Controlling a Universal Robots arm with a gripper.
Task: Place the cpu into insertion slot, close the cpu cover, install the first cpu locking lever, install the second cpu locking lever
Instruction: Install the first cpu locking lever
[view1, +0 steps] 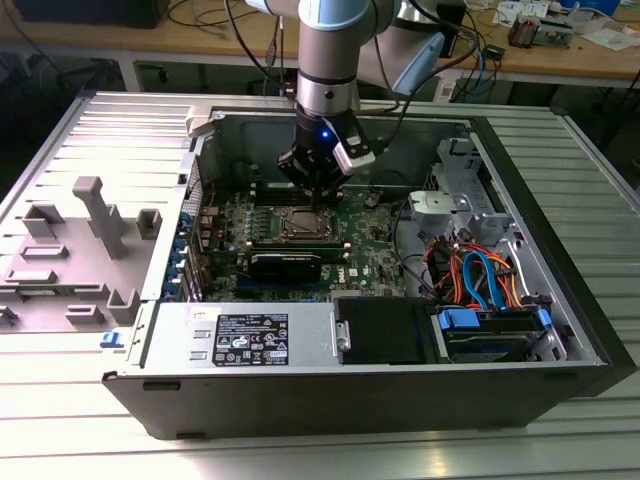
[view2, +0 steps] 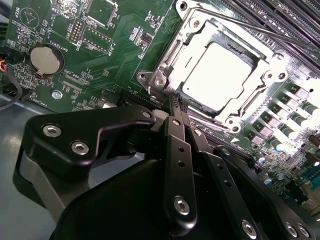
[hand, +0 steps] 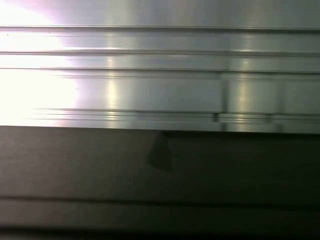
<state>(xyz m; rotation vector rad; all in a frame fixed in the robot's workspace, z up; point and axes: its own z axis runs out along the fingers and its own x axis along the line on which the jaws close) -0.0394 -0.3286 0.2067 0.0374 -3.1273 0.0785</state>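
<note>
The cpu, bright silver, lies seated in its socket beneath the closed cpu cover, just beyond the fingertips of the gripper. The green motherboard surrounding it carries a coin battery, off to one side of the gripper. In the exterior view the board sits inside an open computer case, which rests on a ribbed metal table; a wooden bench stands behind. The arm hangs vertically over the socket, the gripper's fingers pressed together, their tips at the cover's edge.
</note>
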